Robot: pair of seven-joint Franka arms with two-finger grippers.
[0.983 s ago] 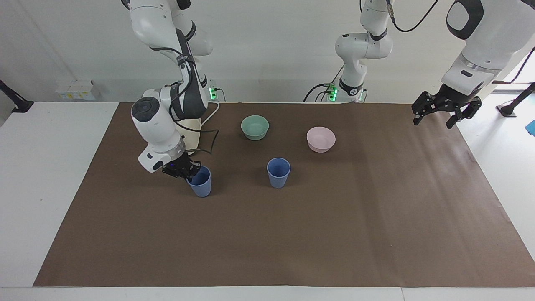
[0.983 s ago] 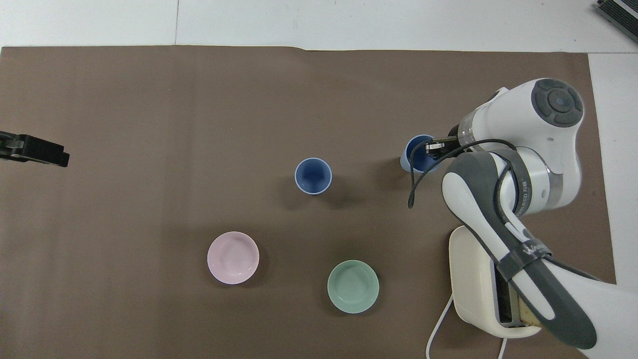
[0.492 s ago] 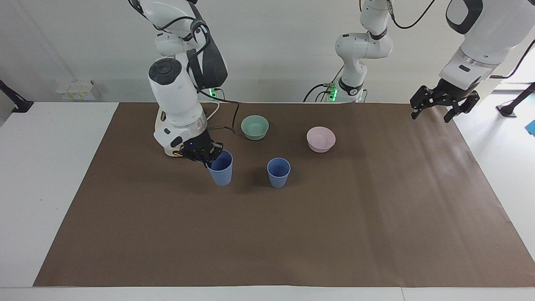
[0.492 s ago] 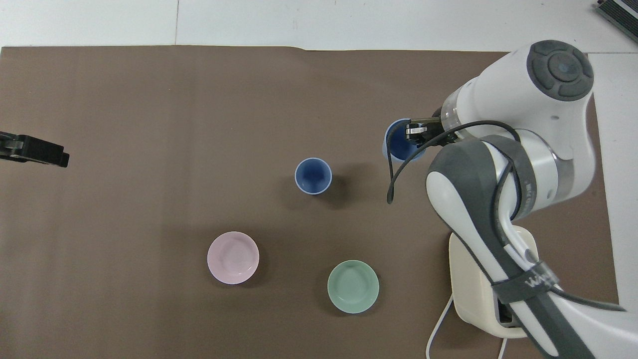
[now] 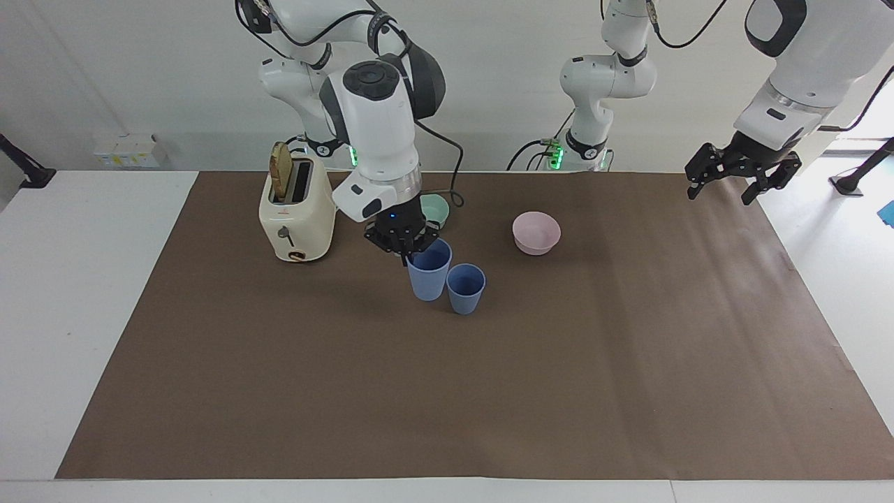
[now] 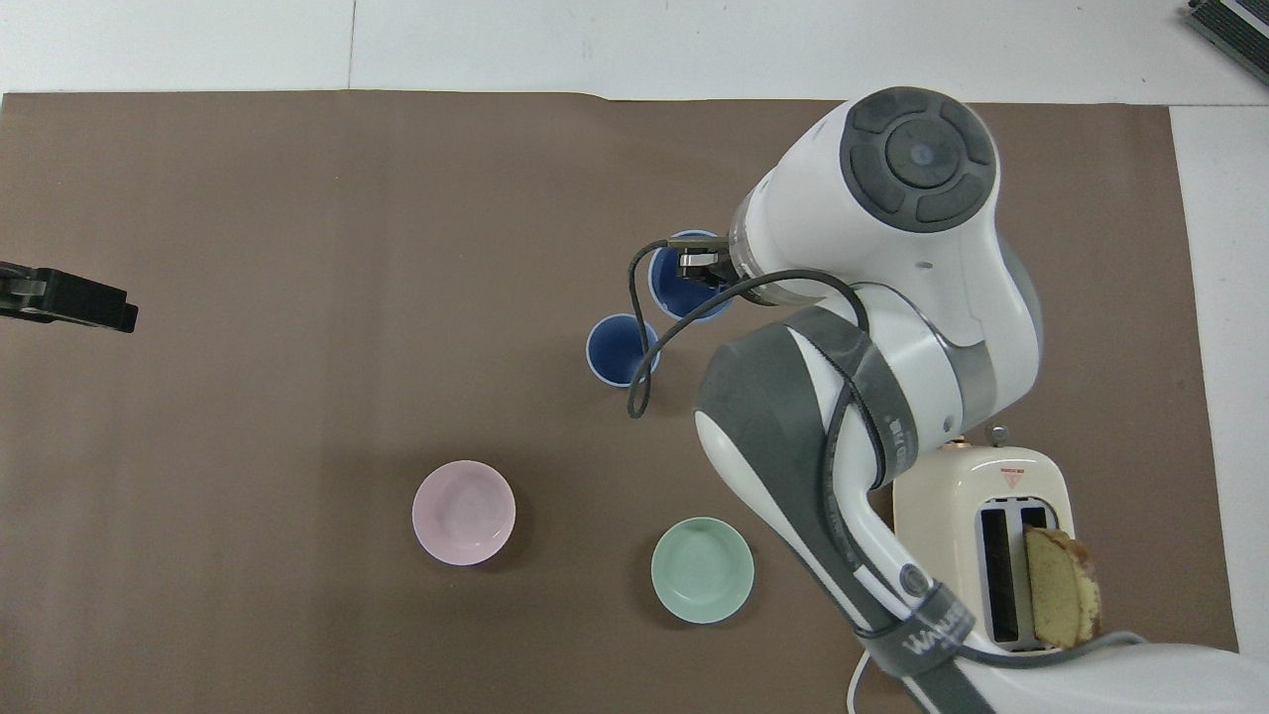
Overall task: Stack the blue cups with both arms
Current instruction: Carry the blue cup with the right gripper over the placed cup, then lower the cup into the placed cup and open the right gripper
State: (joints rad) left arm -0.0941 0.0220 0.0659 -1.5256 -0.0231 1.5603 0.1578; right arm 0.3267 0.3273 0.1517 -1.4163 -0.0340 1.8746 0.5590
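Observation:
My right gripper (image 5: 407, 255) is shut on the rim of one blue cup (image 5: 428, 274) and holds it upright, well above the mat. This cup is close beside the second blue cup (image 5: 466, 288), on the side toward the right arm's end. The second cup stands upright and empty on the mat. In the overhead view the held cup (image 6: 679, 290) sits under my right gripper (image 6: 697, 268), next to the standing cup (image 6: 615, 349). My left gripper (image 5: 740, 180) is open and empty. It waits in the air over the mat's edge at the left arm's end, and it also shows in the overhead view (image 6: 69, 299).
A cream toaster (image 5: 297, 213) with a slice of bread stands near the right arm's base. A green bowl (image 5: 436, 208), partly hidden by my right wrist, and a pink bowl (image 5: 536, 232) stand nearer to the robots than the cups. A brown mat (image 5: 447, 391) covers the table.
My right arm has lifted the blue cup and carried it from the right arm's end to beside the standing cup. The toaster is now uncovered. The left gripper has barely moved.

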